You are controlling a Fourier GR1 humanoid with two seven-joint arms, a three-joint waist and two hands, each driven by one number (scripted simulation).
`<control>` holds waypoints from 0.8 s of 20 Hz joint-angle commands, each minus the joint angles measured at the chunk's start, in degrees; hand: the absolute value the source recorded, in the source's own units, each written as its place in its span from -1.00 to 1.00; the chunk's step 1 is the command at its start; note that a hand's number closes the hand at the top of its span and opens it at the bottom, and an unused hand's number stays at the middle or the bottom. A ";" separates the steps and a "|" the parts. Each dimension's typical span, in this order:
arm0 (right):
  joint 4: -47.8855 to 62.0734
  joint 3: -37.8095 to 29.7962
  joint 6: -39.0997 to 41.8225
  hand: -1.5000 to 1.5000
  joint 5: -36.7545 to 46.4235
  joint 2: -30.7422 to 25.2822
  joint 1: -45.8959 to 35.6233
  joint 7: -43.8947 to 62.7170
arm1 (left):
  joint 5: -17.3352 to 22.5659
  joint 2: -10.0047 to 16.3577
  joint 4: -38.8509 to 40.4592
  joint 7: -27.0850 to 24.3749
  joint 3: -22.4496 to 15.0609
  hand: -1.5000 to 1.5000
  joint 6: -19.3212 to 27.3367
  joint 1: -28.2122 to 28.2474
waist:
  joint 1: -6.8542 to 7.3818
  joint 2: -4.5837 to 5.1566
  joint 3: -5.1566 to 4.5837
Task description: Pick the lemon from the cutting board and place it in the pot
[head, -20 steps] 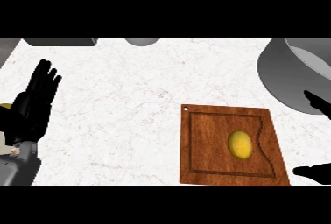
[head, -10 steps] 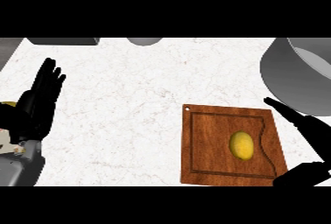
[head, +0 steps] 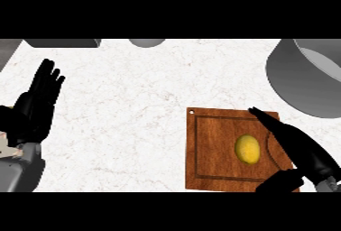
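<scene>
A yellow lemon (head: 247, 148) lies on a brown wooden cutting board (head: 213, 149) at the lower right of the counter. My right hand (head: 296, 146) is open just right of the lemon, straight fingers reaching over the board's right side and the thumb (head: 283, 180) below; it does not touch the lemon. The grey pot (head: 306, 76) stands at the far right, above the board, partly cut off by the view's edge. My left hand (head: 34, 108) rests open at the left edge, fingers up.
A grey object (head: 63, 43) and a round grey object (head: 146, 42) show at the counter's far edge. White marble counter (head: 133, 113) stretches between my left hand and the board.
My right hand has moved left from the view's edge onto the board, closing in beside the lemon. The lemon, board and left hand have stayed in place.
</scene>
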 commanded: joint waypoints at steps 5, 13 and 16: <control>2.75 -2.64 3.67 -1.00 7.27 1.93 5.01 -1.60 | -1.14 -1.41 0.55 -0.21 2.98 0.00 -3.31 0.26 | -0.34 -0.03 0.02; 10.08 -3.40 5.93 -1.00 14.87 10.98 2.61 -4.61 | -4.74 -5.21 -2.35 0.55 3.55 0.00 -3.75 2.42 | -0.07 -0.01 0.02; 14.37 -5.52 7.69 -1.00 15.28 12.74 -1.52 -5.04 | -2.23 -3.63 6.95 -3.36 7.99 0.00 -8.83 -1.38 | -0.16 0.07 0.00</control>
